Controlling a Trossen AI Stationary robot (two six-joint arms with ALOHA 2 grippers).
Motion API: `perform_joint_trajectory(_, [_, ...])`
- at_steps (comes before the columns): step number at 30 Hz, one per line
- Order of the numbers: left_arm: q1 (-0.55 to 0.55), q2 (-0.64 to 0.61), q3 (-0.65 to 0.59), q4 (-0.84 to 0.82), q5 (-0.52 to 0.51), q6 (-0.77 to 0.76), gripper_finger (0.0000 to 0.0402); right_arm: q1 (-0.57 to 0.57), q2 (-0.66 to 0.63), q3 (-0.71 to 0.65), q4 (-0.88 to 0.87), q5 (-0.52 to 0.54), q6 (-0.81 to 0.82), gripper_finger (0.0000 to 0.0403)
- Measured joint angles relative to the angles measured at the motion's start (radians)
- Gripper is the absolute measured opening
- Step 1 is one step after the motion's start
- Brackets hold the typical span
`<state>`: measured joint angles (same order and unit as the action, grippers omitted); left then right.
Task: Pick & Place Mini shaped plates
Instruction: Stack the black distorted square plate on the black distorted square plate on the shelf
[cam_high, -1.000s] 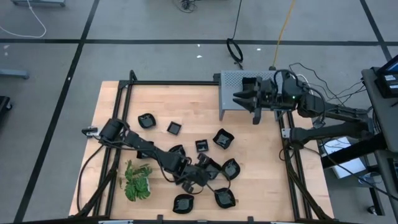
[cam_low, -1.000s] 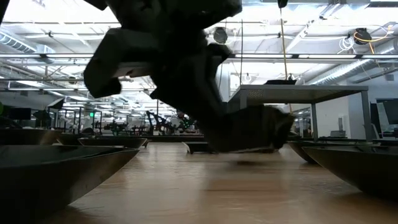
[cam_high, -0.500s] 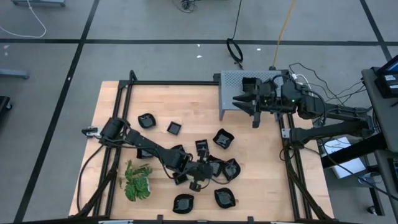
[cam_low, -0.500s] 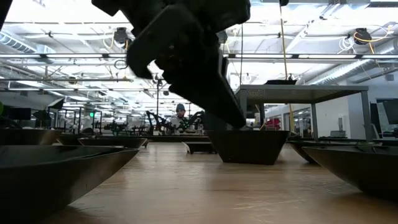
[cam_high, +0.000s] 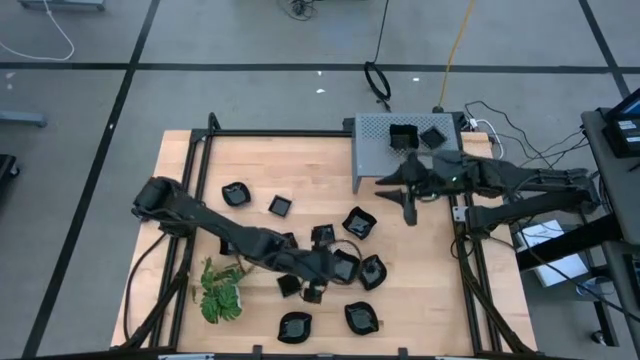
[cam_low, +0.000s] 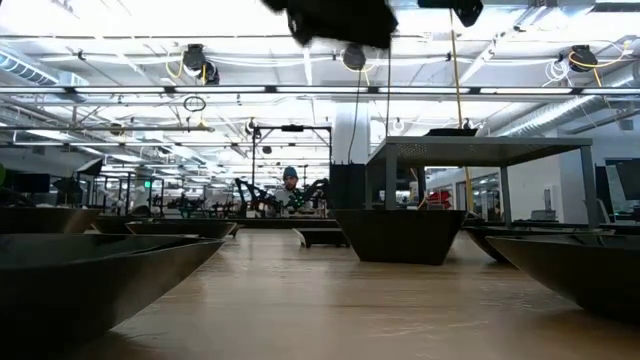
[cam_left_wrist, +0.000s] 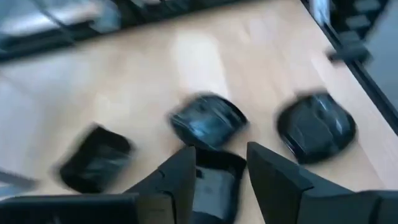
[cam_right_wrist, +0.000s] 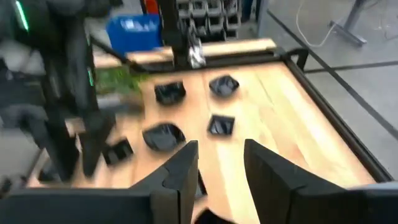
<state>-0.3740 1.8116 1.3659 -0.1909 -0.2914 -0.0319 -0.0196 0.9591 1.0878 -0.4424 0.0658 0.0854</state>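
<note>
Both arms look for the next little plate.
Left gripper, jaws apart, hovers over plates mid-table; right gripper, jaws apart, empty, beside the grey box holding 2 plates; next, a grab.

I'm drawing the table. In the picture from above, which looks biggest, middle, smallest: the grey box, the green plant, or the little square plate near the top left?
Largest to smallest:
1. Grey box
2. Green plant
3. Square plate
</note>
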Motion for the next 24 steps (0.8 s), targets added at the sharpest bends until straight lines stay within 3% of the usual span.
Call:
perform_joint_trajectory(5, [0.006,-0.126,0.000,0.000,-0.144,0.039,0.0150,0.050,0.056,-0.071,0.041,0.068,-0.082,0.0121])
perform_joint_trajectory(11, [0.009,-0.289,0.001,0.026,-0.289,0.051,0.0150,0.062,0.122,-0.260,0.271,0.064,-0.038,0.0121])
perform_joint_trajectory(19, [0.008,-0.445,0.002,0.039,-0.304,-0.065,0.0150,0.062,0.206,-0.458,0.479,0.060,-0.037,0.0121])
perform_joint_trajectory(24, [0.006,-0.478,0.002,0.035,-0.299,-0.030,0.0150,0.072,0.244,-0.528,0.467,-0.040,-0.260,0.0121])
